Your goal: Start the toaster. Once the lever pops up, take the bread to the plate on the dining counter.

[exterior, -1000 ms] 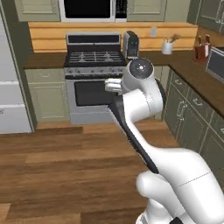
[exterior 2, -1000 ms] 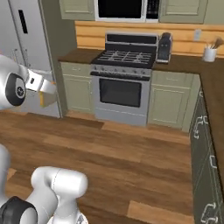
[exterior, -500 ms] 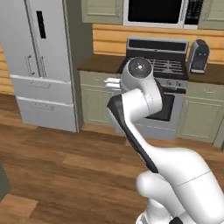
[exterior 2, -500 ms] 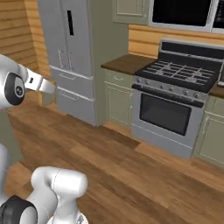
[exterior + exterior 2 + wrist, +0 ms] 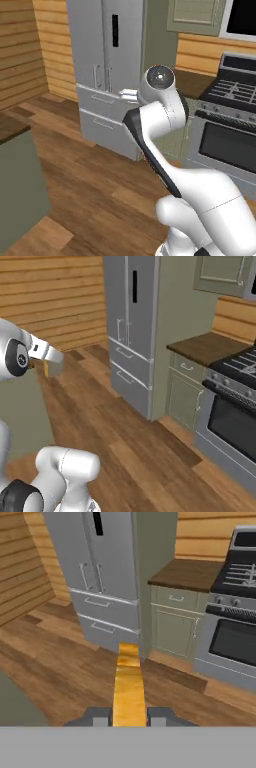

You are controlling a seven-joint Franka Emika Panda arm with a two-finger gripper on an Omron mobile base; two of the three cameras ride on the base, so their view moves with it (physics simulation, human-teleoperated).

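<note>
Now, bread: a golden-tan slice (image 5: 129, 684) seen edge-on in the hand view, sticking out ahead of the claw; in the right base view a tan sliver (image 5: 46, 367) hangs under the wrist.
Claw: gripper (image 5: 129, 714) clamped together on the bread, one dark tip on each side of the slice; in the left base view the hand (image 5: 128, 93) points left toward the fridge.
Progress: bread is in the grip and away from any toaster, so the toasting and pick-up look done; what is left, by my reading, is carrying it to the plate and setting it down.
Dining counter: likely the dark-topped, grey-green block (image 5: 17, 185) at the near left of the left base view; its top is mostly cut off, so no plate can be made out yet.
Fridge: tall grey unit (image 5: 131, 331) far centre, doors and both lower drawers closed; contents hidden.
Cabinet: green-grey base unit (image 5: 176, 628) right of the fridge, door and drawer closed, under a brown top (image 5: 189, 574) with nothing on it.
Stove: at the far right (image 5: 227, 135), oven door closed, burners bare.
Floor: brown planks (image 5: 125, 441) between robot and fridge.
</note>
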